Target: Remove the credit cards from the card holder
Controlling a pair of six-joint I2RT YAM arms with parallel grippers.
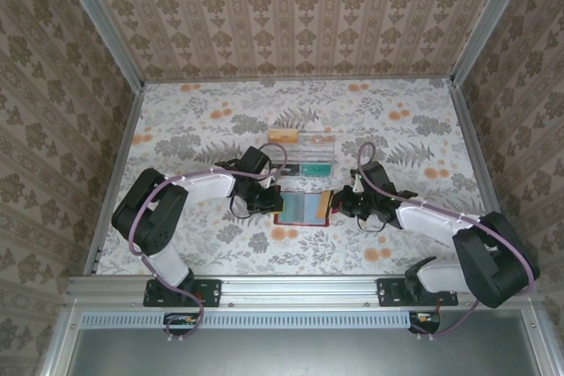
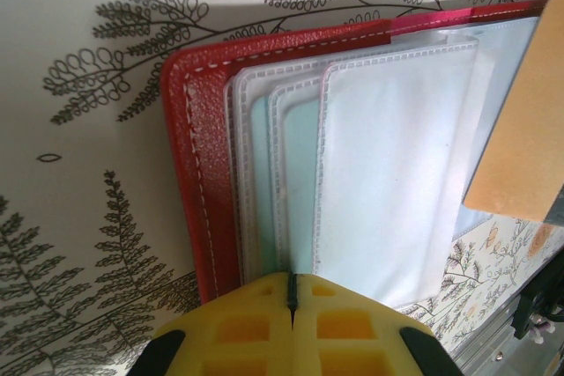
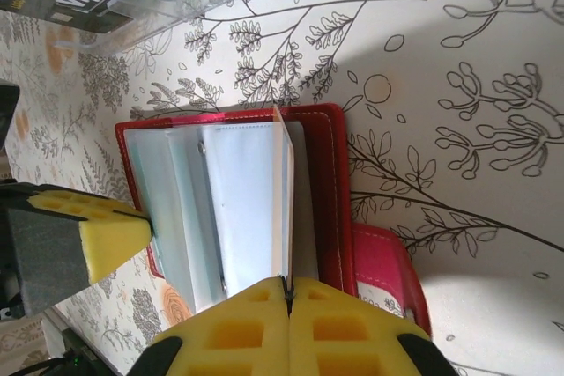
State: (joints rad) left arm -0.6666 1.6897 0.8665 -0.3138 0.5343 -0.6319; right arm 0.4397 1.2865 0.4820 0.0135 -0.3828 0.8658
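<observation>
Jaws clamped, left gripper [image 2: 292,286] on the card holder [image 2: 199,173], right gripper [image 3: 286,288] on the tan credit card [image 2: 520,121], I'm planning a straight pull.

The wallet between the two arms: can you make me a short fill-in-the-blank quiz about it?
1. The wallet lies ____ on the table, clear sleeves showing.
2. Its cover is coloured ____.
3. The right gripper is shut on a card coloured ____.
4. The left gripper, shut on the wallet's edge, has pads coloured ____.
Missing words: open; red; tan; yellow.
</observation>
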